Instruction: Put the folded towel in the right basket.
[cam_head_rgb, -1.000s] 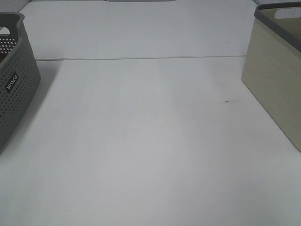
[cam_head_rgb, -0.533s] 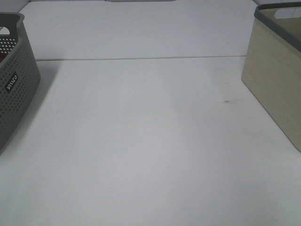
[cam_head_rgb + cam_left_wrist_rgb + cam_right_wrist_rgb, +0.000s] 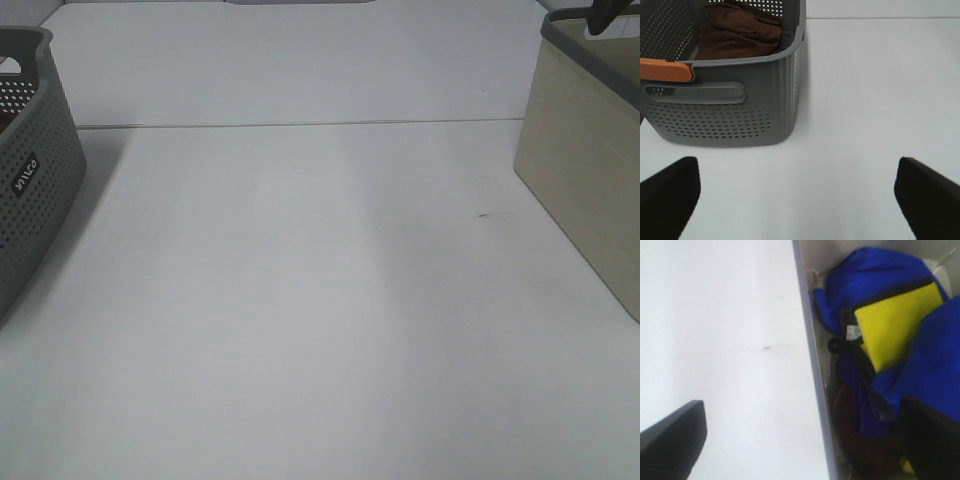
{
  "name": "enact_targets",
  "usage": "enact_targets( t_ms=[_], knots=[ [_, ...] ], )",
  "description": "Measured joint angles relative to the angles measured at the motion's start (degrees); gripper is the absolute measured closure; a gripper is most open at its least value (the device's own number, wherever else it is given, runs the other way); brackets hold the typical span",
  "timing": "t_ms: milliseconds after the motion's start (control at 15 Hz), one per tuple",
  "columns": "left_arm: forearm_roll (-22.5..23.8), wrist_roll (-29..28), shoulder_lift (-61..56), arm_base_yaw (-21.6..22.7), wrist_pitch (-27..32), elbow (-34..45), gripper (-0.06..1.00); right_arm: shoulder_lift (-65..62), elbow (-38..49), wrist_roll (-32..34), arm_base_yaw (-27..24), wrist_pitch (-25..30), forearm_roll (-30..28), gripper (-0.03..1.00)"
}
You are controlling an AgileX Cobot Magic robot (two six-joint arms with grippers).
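The right basket (image 3: 585,150) is beige with a grey rim and stands at the table's right edge. In the right wrist view its rim (image 3: 812,365) runs up the picture, and inside lie blue cloth (image 3: 870,280), a yellow towel (image 3: 892,322) and dark cloths. My right gripper (image 3: 800,440) is open and empty, straddling that rim from above; a dark bit of it (image 3: 600,18) shows over the basket. My left gripper (image 3: 800,200) is open and empty over the table, in front of the grey left basket (image 3: 725,110), which holds a folded brown towel (image 3: 737,32).
The grey perforated basket (image 3: 30,170) stands at the table's left edge. An orange piece (image 3: 665,70) lies on its rim in the left wrist view. The white table (image 3: 320,300) stretches between the two baskets, with a seam (image 3: 300,125) across its back and a small dark mark (image 3: 488,214).
A dark part of the right arm has come into sight over the right basket's rim at the top right. Both baskets stay where they were.
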Motion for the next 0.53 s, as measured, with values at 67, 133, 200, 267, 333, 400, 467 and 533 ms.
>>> enact_targets(
  t_ms=[67, 133, 200, 267, 333, 400, 467, 533],
  knots=[
    [0.00, 0.00, 0.00, 0.00, 0.00, 0.00, -0.04, -0.69, 0.17, 0.23, 0.06, 3.72, 0.17, 0.00],
    [0.00, 0.00, 0.00, 0.00, 0.00, 0.00, -0.04, -2.18, 1.32, 0.69, 0.06, 4.01, 0.17, 0.00],
    [0.00, 0.00, 0.00, 0.00, 0.00, 0.00, -0.04, -5.21, 3.95, 1.60, 0.06, 3.72, 0.17, 0.00],
    [0.00, 0.00, 0.00, 0.00, 0.00, 0.00, -0.04, -9.05, 7.33, 2.35, 0.06, 2.64, 0.17, 0.00],
    [0.00, 0.00, 0.00, 0.00, 0.00, 0.00, -0.04, -14.27, 11.97, 2.81, 0.06, 1.38, 0.17, 0.00],
    [0.00, 0.00, 0.00, 0.00, 0.00, 0.00, -0.04, -19.48, 16.90, 3.04, 0.06, 0.11, 0.17, 0.00],
    [0.00, 0.00, 0.00, 0.00, 0.00, 0.00, -0.04, -24.87, 22.80, 2.81, 0.06, -1.15, 0.17, 0.00],
    [0.00, 0.00, 0.00, 0.00, 0.00, 0.00, -0.04, -30.88, 28.36, 2.35, 0.06, -2.52, 0.17, 0.00]
  ],
)
